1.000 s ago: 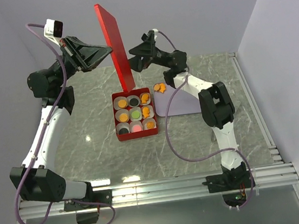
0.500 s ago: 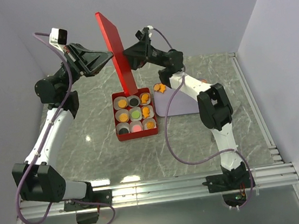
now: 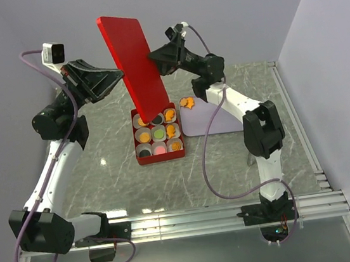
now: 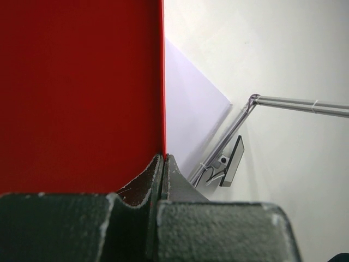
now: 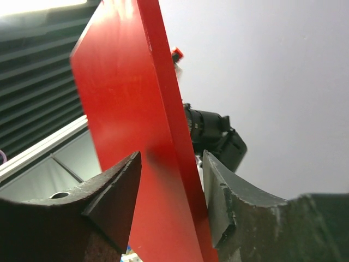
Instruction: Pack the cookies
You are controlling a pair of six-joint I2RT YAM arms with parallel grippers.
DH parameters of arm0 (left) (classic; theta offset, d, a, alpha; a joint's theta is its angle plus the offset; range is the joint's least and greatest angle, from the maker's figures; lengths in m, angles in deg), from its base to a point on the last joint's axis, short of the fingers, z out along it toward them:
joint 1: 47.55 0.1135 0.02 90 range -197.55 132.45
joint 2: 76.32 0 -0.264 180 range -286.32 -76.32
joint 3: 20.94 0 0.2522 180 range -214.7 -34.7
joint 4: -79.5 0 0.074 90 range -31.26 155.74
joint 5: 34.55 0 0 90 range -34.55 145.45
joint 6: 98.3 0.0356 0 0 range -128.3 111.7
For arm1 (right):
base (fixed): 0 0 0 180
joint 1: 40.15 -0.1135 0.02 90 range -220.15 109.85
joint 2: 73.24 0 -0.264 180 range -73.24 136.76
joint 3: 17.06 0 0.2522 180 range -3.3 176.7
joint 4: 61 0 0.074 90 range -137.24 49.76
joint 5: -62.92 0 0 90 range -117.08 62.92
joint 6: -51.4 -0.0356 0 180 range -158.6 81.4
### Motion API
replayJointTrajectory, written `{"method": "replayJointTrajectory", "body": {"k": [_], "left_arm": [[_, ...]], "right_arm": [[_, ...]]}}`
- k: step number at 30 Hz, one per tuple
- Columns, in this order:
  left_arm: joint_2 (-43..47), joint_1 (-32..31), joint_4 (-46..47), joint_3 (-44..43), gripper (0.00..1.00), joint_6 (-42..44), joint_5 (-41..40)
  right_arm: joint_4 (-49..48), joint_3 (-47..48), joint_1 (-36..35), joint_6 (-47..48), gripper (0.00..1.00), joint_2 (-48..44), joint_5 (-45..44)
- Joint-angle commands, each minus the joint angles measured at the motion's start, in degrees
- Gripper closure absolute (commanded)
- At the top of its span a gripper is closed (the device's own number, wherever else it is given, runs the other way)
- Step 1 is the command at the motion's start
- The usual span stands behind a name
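Note:
A red square lid (image 3: 131, 59) hangs tilted in the air above the red box (image 3: 159, 159). My left gripper (image 3: 119, 76) is shut on the lid's left edge; in the left wrist view the lid (image 4: 82, 93) runs straight into the pinched jaws of the gripper (image 4: 163, 158). My right gripper (image 3: 151, 57) straddles the lid's right edge, and in the right wrist view the lid (image 5: 136, 109) stands between the jaws of the gripper (image 5: 170, 158) with gaps on both sides. The cookies (image 3: 158, 133) lie in white cups inside the box. More orange cookies (image 3: 187, 102) sit on a lavender mat (image 3: 212, 123).
The box stands mid-table on a marbled top, with the mat directly to its right. Grey walls close in at the back and on both sides. A metal rail (image 3: 192, 218) carrying the arm bases runs along the near edge.
The lid has swung from edge-on to showing its broad face, and it now leans to the left. Both arms shifted with it. The right jaws have narrowed around the lid's edge.

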Motion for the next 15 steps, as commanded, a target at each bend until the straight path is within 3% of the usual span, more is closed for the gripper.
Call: {"method": "replayJointTrajectory", "body": {"k": [1,11,15], "left_arm": [[0.0,1.0,1.0,1.9,1.0,0.2,-1.6],[-2.4,3.4,6.3,3.3,1.0,-4.2,-3.6],[-3.7,4.5,6.7,2.6,1.0,-4.9,-3.3]], "right_arm": [[-27.8,0.2,-0.6,-29.2,0.45,-7.5,-3.0],[-27.8,-0.3,-0.5,-30.0,0.6,-14.2,-2.3],[-27.8,-2.4,-0.6,-29.6,0.73,-16.3,-0.2]]}}
